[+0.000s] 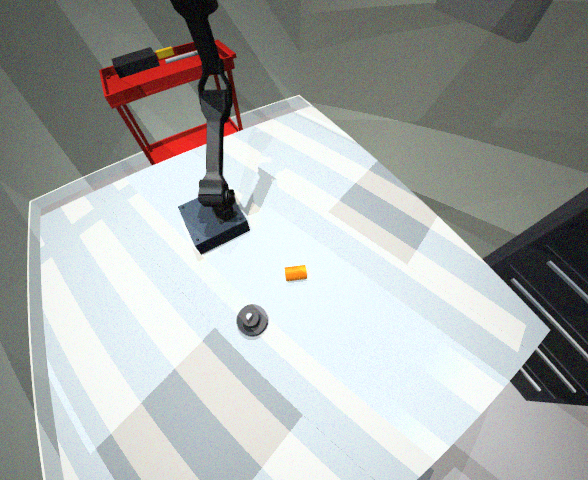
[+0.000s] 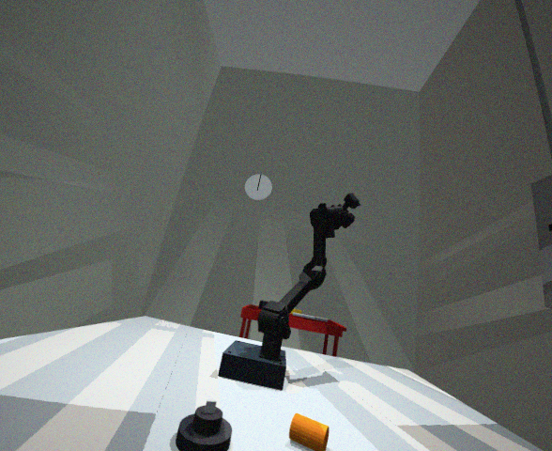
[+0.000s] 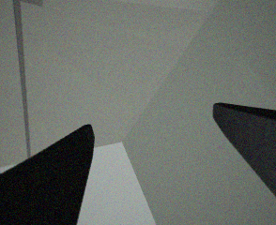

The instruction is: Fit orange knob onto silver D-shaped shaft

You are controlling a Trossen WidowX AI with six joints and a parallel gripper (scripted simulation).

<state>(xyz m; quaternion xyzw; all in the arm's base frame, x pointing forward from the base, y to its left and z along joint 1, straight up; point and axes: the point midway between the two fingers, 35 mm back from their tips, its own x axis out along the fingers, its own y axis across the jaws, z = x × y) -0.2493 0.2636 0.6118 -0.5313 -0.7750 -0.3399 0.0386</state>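
The orange knob (image 1: pixel 295 272) (image 2: pixel 309 431) is a short cylinder lying on its side on the table; its hole cannot be made out. The round dark pedestal (image 1: pixel 242 327) (image 2: pixel 184 438) stands on the table beside it, apart from the knob. Its shaft (image 1: pixel 251 316) (image 2: pixel 210 403) points up, bare; the shaft's flat side is too small to tell. My gripper (image 3: pixel 152 120) is open with nothing between its two dark fingers in the wrist view. The arm is raised high above the table, far from knob and pedestal.
The arm's base block (image 1: pixel 215 229) (image 2: pixel 252 365) stands on the table (image 1: pixel 366 330) (image 2: pixel 121 379), behind the knob and pedestal. A red cart (image 1: pixel 154 82) (image 2: pixel 314 324) with a dark box stands past the table's back edge. A dark slatted object (image 1: pixel 563 304) is beyond the right edge.
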